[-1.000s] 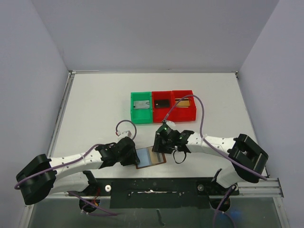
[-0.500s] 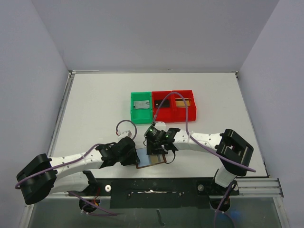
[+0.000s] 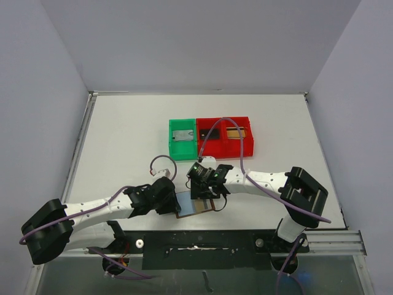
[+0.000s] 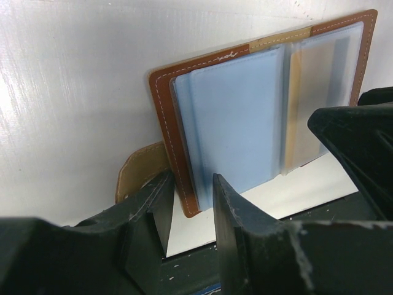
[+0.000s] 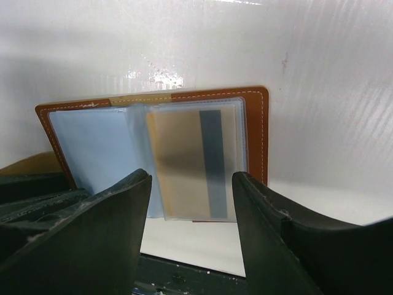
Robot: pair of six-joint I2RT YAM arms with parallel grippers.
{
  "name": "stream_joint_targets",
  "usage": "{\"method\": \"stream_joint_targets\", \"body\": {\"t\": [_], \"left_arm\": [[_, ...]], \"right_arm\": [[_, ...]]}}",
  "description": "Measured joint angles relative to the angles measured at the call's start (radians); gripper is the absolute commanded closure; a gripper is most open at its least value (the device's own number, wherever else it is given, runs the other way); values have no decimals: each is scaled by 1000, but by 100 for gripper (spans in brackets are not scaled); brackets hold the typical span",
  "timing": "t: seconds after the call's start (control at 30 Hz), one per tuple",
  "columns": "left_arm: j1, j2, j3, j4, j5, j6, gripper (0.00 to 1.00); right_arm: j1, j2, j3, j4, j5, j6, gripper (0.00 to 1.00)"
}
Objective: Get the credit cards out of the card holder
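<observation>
From above, the card holder [image 3: 191, 206] lies open on the table [image 3: 123, 135] close to its near edge. The left claw [image 3: 170, 203] is at its left side and the right claw [image 3: 204, 194] over its right half, while the bins [image 3: 224, 138] sit well back across bare table. In the left wrist view the fingers [image 4: 230, 212] stand narrowly apart astride the holder's corner; whether they pinch it I cannot tell. The right wrist view shows jaws spread wide around the gold card [image 5: 184, 163], which is in its clear sleeve. I'd judge this the reach for that card. The next move is to nip its edge and draw it out without dragging the holder off the near edge.
</observation>
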Motion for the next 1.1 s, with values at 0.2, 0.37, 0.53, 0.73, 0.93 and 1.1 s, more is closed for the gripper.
{"method": "stream_joint_targets", "body": {"t": [0.2, 0.37, 0.53, 0.73, 0.93, 1.1], "left_arm": [[0, 0, 0, 0, 0, 0, 70], [0, 0, 0, 0, 0, 0, 70], [0, 0, 0, -1, 0, 1, 70], [0, 0, 0, -3, -1, 2, 70], [0, -1, 0, -5, 0, 3, 70], [0, -1, 0, -5, 0, 3, 70]], "right_arm": [[-13, 0, -42, 42, -38, 0, 44], [-19, 26, -43, 46, -54, -1, 43], [-19, 32, -37, 43, -55, -1, 46], [-19, 32, -36, 37, -46, -12, 65], [-19, 31, -34, 30, -43, -22, 74], [-19, 25, -34, 25, -40, -23, 73]]}}
